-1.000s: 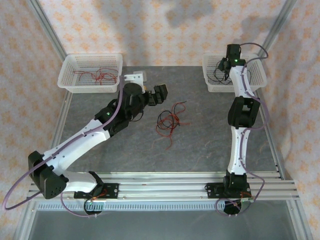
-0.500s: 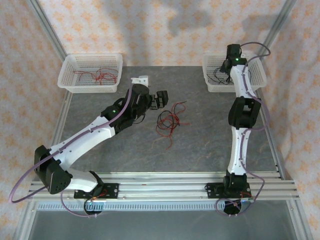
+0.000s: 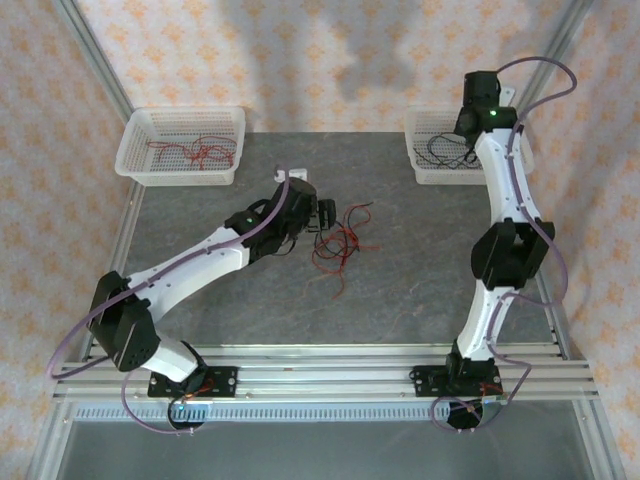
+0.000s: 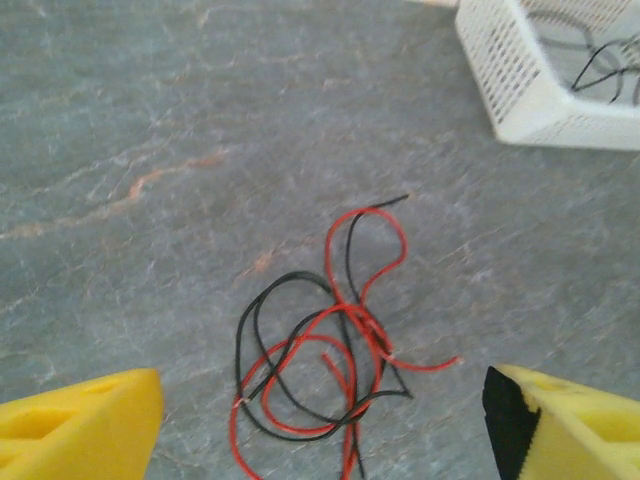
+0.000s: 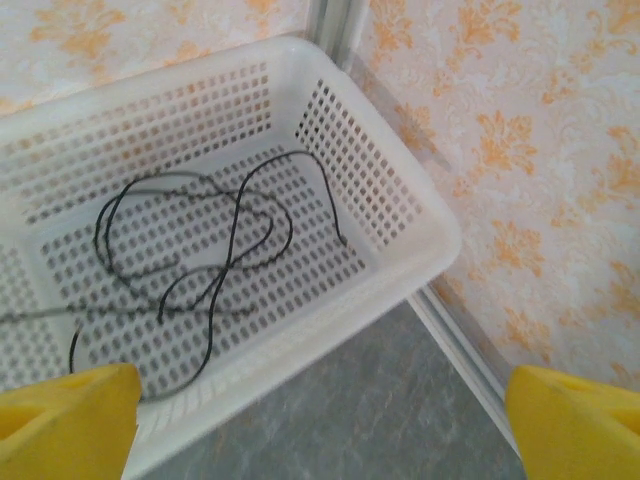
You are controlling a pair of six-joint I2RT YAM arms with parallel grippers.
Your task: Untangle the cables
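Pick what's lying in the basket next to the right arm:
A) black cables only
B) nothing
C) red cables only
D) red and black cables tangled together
A: the right wrist view shows thin black cables looping on the floor of the white basket, with no red among them.

A grey stone-patterned table (image 3: 400,290) fills the middle of the frame. A white perforated basket (image 3: 180,178) sits at its upper left corner, a second basket (image 3: 437,177) at upper right. Orange floral wallpaper (image 3: 300,60) lines the background
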